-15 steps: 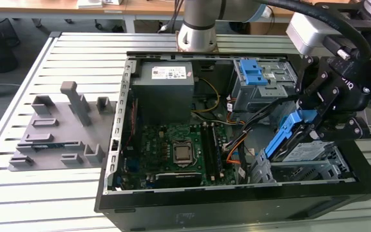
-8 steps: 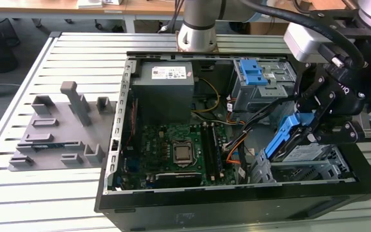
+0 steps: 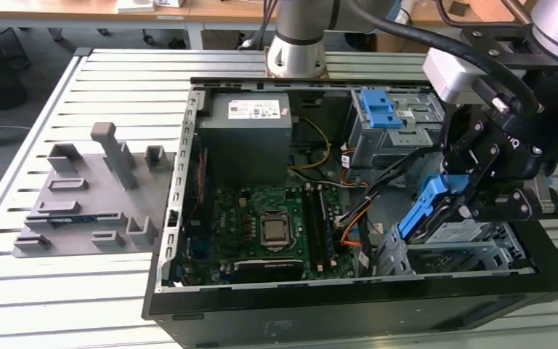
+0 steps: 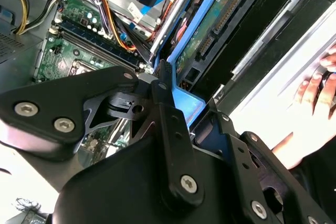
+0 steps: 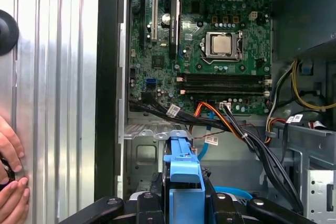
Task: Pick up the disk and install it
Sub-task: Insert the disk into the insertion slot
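Observation:
My gripper (image 3: 456,198) is shut on the disk (image 3: 424,211), a drive in a blue plastic bracket. I hold it on edge, tilted, just above the grey metal drive bay (image 3: 473,247) in the open computer case, at the exterior view's lower right. In the second wrist view the disk (image 4: 210,24) shows its green circuit side and blue frame beyond my black fingers (image 4: 164,85). In the first wrist view the blue bracket (image 5: 182,179) stands between the gripper's (image 5: 184,205) two sides, over the silver bay (image 5: 152,140).
The case holds a motherboard (image 3: 269,225), a power supply (image 3: 250,127), bundled cables (image 5: 247,135) and a blue-latched tray (image 3: 381,109) on the rear cage. A grey fixture plate (image 3: 85,196) lies beside the case. A person's hand (image 5: 10,171) rests on the slatted table.

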